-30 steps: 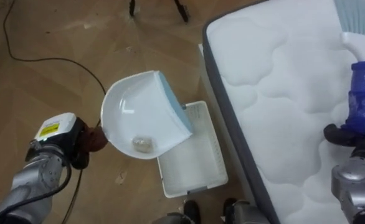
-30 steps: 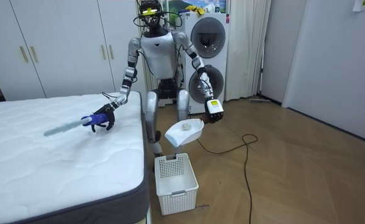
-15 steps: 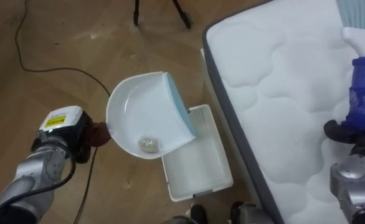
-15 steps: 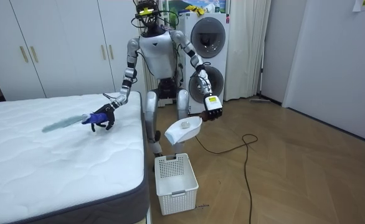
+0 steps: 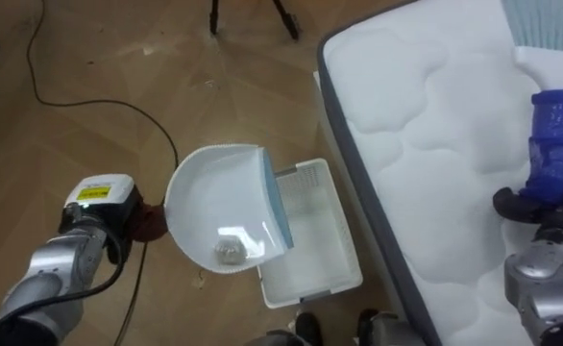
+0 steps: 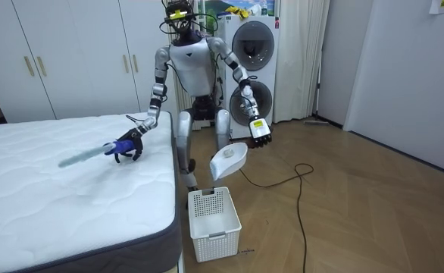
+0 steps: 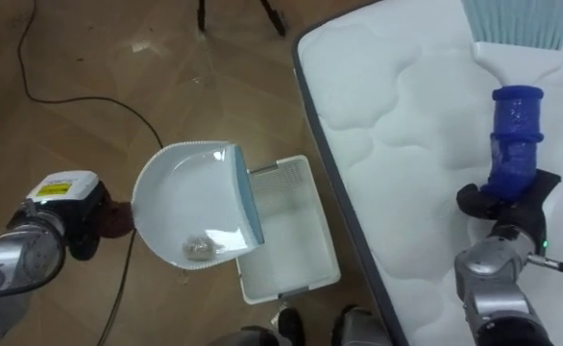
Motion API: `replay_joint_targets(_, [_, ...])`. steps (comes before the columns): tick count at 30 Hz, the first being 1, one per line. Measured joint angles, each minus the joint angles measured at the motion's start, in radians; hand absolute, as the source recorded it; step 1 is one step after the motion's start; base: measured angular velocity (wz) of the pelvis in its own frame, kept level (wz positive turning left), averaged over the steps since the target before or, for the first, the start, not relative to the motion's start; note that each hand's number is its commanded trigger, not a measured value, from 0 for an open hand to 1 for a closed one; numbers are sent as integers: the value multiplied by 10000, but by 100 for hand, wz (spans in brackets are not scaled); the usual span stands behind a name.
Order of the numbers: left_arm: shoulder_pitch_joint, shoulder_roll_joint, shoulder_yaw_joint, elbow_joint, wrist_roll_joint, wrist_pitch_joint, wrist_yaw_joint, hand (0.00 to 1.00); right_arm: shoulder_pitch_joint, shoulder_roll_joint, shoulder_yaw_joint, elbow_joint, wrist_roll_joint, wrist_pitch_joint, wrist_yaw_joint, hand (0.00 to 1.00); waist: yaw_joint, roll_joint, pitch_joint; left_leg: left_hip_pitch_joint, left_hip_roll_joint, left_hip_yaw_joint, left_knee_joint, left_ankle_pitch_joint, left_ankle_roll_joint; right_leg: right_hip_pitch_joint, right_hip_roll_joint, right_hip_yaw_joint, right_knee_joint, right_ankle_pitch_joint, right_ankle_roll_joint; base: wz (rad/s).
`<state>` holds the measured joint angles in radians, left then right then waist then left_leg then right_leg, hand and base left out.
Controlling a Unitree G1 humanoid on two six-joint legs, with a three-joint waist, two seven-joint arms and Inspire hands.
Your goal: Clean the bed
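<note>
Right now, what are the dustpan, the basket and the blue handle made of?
The dustpan looks like smooth, glossy white plastic: light glints off it. The basket seems white plastic too, its walls full of small holes. The brush handle looks like shiny blue plastic, though I cannot be sure.

White dustpan [image 7: 190, 204] over basket [image 7: 296, 235]

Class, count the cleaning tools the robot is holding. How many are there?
2: a white dustpan in its left hand, over the basket; a blue-handled brush in its right hand, over the bed.
</note>
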<state>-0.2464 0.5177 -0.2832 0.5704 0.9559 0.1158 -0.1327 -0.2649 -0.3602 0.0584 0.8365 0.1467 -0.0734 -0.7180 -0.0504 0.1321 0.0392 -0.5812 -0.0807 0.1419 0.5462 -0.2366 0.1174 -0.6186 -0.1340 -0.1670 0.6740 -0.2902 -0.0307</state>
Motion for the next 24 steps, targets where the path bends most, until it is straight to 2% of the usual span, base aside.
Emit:
replay_joint_targets(2, [0,47,-3,-31,-1,37,-45,100,-7,-1,-6,1,0,0,-101,0,3,77,-10,-3,0,1,-26,-5,8,0,3,-1,-38,10,17,0])
replay_joint_targets(6, [1,47,-15,-31,-2,191,-125,100,-49,0,-22,0,-1,0,-317,0,14,420,-9,14,-22,28,-198,1,18,-7,2,12,-96,52,64,0])
replay_joint_targets(10, [9,50,-14,-31,-1,448,-158,100,-79,3,-23,-29,-6,0,-346,0,52,445,-16,90,-46,224,-298,9,28,-151,-24,181,41,41,76,-8])
replay_joint_targets(24, [4,50,-62,-422,334,532,-296,100,-198,9,-29,-28,-432,0,-432,0,-10,728,-24,167,-34,378,-390,31,61,-117,-24,288,5,38,72,-1])
